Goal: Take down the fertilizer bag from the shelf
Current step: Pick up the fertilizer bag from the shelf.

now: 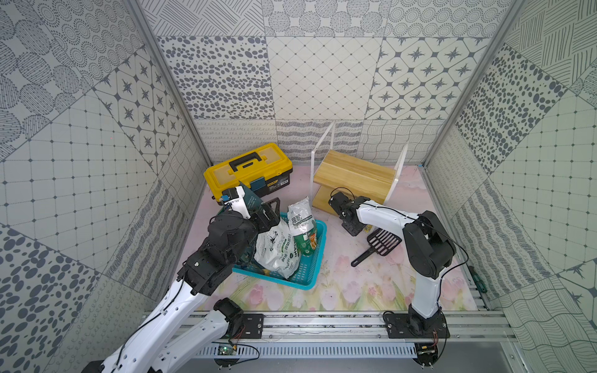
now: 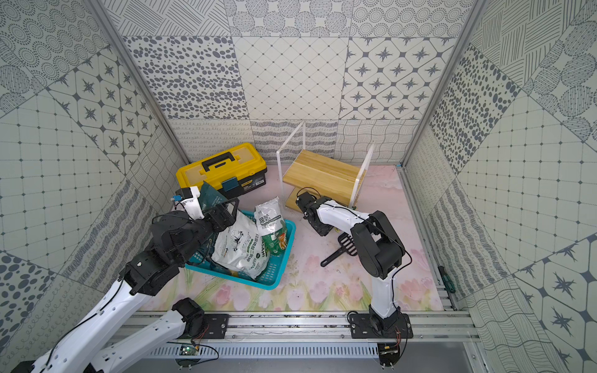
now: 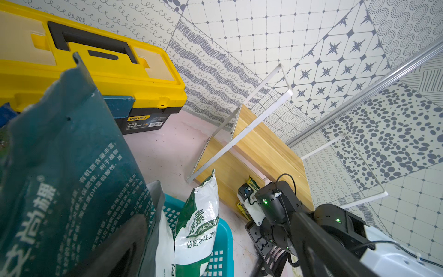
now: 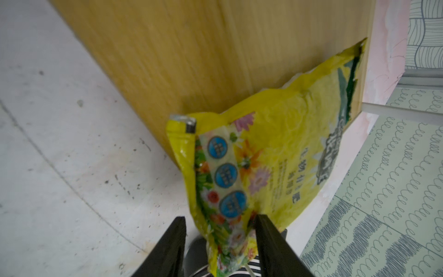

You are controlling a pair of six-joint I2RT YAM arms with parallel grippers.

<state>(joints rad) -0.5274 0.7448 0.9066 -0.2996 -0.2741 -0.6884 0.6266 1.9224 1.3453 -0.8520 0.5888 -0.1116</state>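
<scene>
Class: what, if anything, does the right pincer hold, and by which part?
The yellow fertilizer bag: its flower-printed end sits between the fingers of the right pincer, but whether they grip it cannot be told.

Both top views hang high over the front rail (image 1: 323,318), looking down and toward the back wall (image 1: 323,80), sharing the whole floor (image 1: 355,284) (shelf (image 1: 355,174), toolbox (image 1: 248,168), basket (image 1: 318,255)); the left wrist view looks low from the basket toward the shelf; the right wrist view sits close against the yellow bag (image 4: 275,144) at the shelf's board.
</scene>
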